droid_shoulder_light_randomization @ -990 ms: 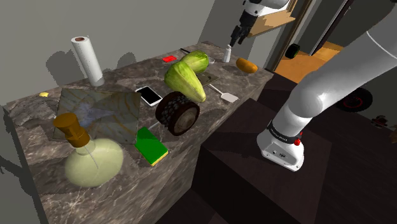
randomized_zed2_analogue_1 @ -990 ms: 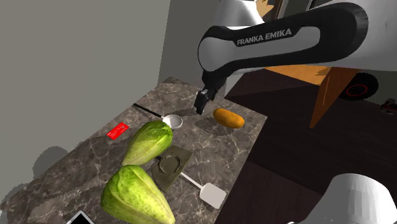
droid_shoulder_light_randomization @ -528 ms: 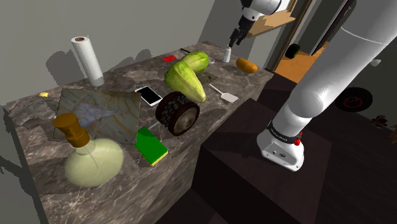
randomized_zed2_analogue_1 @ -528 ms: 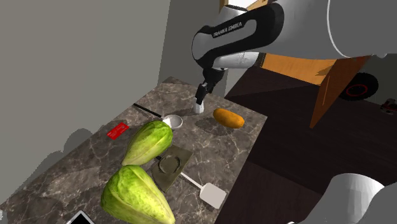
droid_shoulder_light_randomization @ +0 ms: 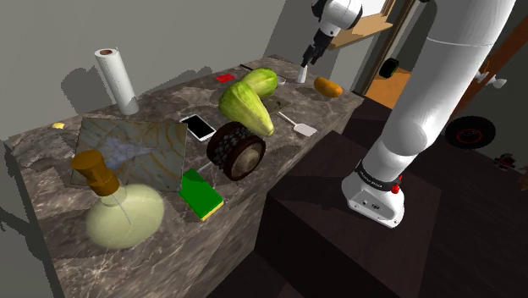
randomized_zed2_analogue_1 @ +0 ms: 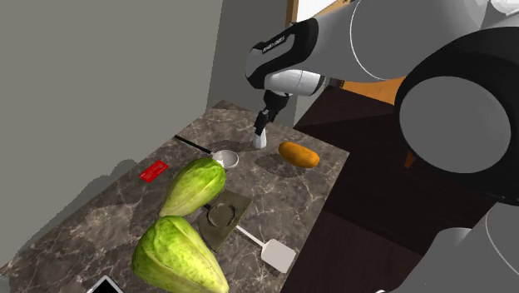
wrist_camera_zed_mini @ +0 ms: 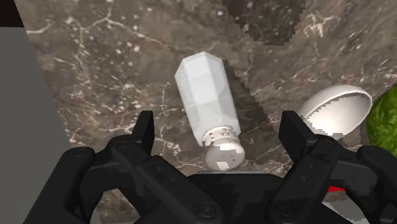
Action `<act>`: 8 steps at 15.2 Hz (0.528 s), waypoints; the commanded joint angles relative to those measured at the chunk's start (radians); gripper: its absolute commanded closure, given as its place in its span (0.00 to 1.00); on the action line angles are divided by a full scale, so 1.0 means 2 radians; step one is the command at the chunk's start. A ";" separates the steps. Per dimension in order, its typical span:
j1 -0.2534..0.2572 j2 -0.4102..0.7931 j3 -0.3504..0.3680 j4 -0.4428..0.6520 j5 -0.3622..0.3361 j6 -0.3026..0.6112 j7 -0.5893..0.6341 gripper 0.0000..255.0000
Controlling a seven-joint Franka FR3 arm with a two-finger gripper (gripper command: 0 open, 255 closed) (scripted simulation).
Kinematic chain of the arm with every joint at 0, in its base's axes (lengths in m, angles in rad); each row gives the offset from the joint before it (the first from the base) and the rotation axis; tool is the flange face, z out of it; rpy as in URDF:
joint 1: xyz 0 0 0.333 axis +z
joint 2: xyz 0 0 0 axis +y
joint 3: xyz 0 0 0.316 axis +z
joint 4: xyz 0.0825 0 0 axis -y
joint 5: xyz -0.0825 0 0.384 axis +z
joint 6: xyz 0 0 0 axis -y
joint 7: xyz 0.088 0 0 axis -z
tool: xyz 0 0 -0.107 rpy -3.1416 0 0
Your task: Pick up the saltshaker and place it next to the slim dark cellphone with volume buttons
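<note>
Between the spread jaws, touching neither black finger [wrist_camera_zed_mini: 144, 130], we saw the white faceted saltshaker [wrist_camera_zed_mini: 205, 102] standing upright on the dark veined marble desk [wrist_camera_zed_mini: 95, 70], its perforated cap nearest the jaws. Just outside one finger lay the white round head of a ladle, with a green leafy lettuce head [wrist_camera_zed_mini: 385, 118] past it. A slim dark cellphone [randomized_zed2_analogue_1: 193, 146] lay flat on the desk farther from the jaws, beyond the ladle, well apart from the saltshaker.

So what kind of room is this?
Probably a kitchen: a stone-patterned counter holds a saltshaker, a paper towel roll and big leafy green vegetables.
</note>
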 commanded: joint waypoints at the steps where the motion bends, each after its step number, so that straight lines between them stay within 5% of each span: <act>1: -0.002 0.012 0.004 0.001 0.012 0.008 -0.008 0.00; 8: -0.004 0.025 0.009 0.000 0.026 0.019 -0.017 0.00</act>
